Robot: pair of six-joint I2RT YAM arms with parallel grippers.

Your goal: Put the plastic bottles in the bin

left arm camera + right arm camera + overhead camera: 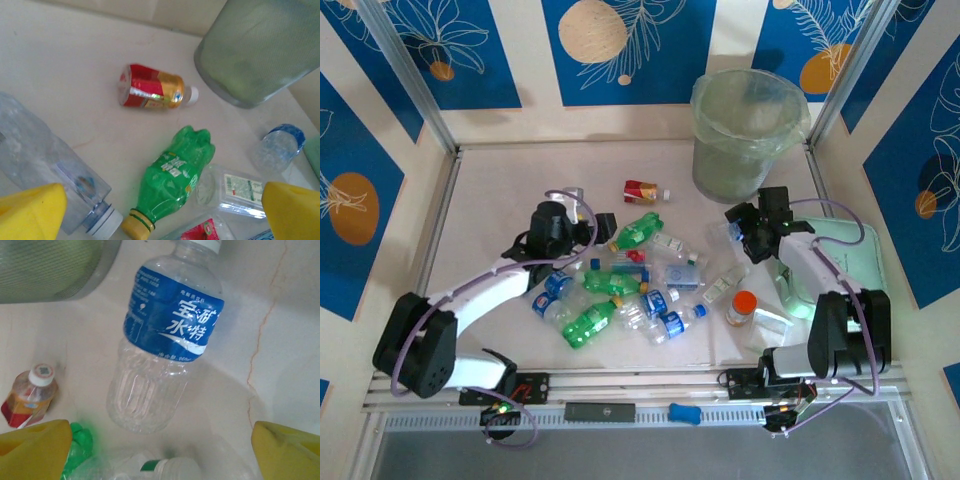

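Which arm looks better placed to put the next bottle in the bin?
Right. The right hand is open beside the bin, a blue-label bottle lying just ahead of it; the left hand is farther off.

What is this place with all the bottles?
Probably a robot practice booth: two arms bolted to a rail, printed blue panels walling the table, bottles scattered beside a lined bin.

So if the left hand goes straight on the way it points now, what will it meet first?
Probably the green bottle, lying on its side straight ahead of the open left hand, though depth is unclear from the wrist view.
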